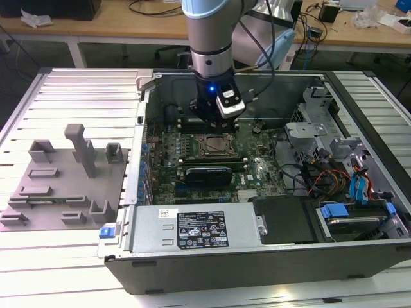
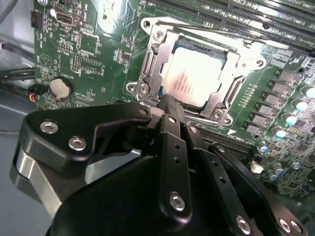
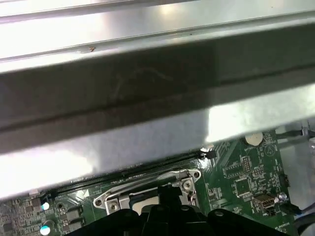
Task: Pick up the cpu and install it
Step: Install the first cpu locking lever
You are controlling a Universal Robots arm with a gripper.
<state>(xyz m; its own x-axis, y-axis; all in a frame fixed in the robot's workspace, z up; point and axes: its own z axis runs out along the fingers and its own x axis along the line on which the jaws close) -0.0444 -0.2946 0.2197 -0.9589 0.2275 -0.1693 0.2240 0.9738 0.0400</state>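
The cpu (image 2: pixel 194 73), a small square chip with a pale silver top, lies flat in the metal-framed socket (image 2: pixel 147 73) on the green motherboard (image 2: pixel 98 44). My gripper (image 2: pixel 167 101) hangs just above the socket's edge, its black fingers drawn together into one tip with nothing between them. In the exterior view the gripper (image 1: pixel 212 119) sits inside the open computer case (image 1: pixel 257 256), over the far side of the socket (image 1: pixel 216 145). The first wrist view has the gripper (image 3: pixel 170 192) above the socket frame (image 3: pixel 147 194), below the case's metal wall (image 3: pixel 157 98).
A grey plastic plate with upright blocks (image 1: pixel 61 186) lies on the slatted table at the exterior view's left. Inside the case are a long black expansion card (image 1: pixel 207 174), a power supply (image 1: pixel 192 228), drive bays and loose cables (image 1: pixel 321 176). Memory slots (image 2: pixel 231 17) flank the socket.
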